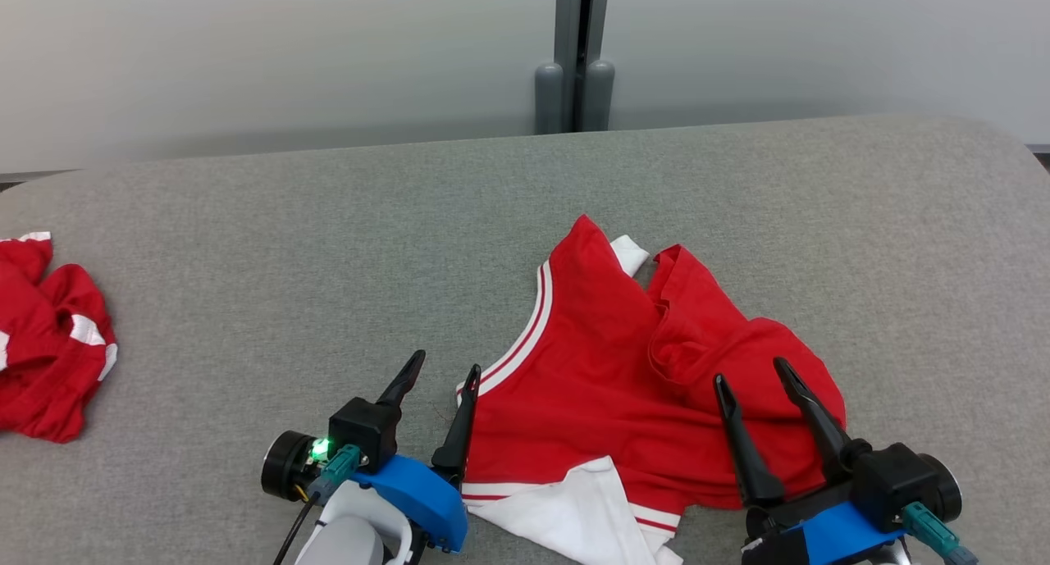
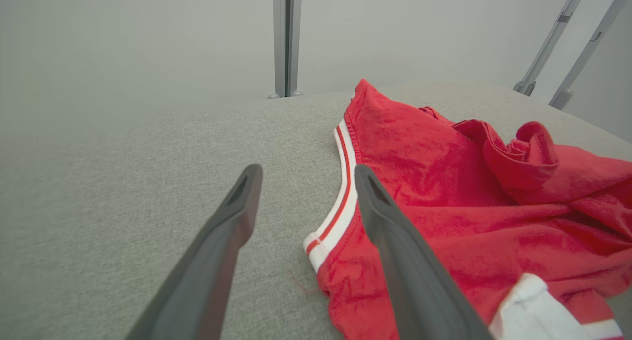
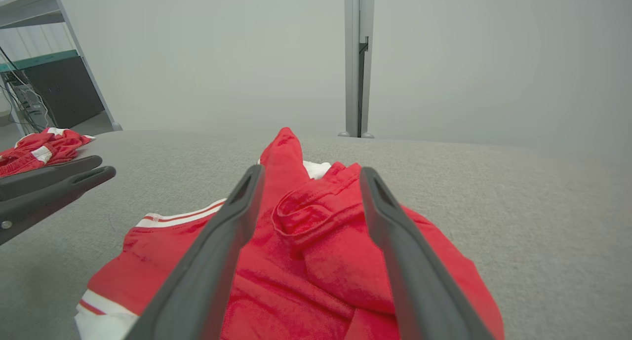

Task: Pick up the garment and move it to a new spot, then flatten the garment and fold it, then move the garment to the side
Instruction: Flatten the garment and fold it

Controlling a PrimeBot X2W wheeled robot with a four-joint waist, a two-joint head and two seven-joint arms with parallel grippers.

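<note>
Head view: I see left claw spread at lower centre, pinching nothing, one finger right at the striped hem of the garment. Right claw spread too, lower right, both fingers over the red cloth's crumpled right part. Garment lies rumpled, lower centre-right, on the grey tabletop, white panel toward the bottom edge. Second red garment bunched at the left edge, well apart.

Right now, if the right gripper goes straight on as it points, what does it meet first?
What the right gripper would first meet can't be told; its height above the red garment is unclear.
</note>
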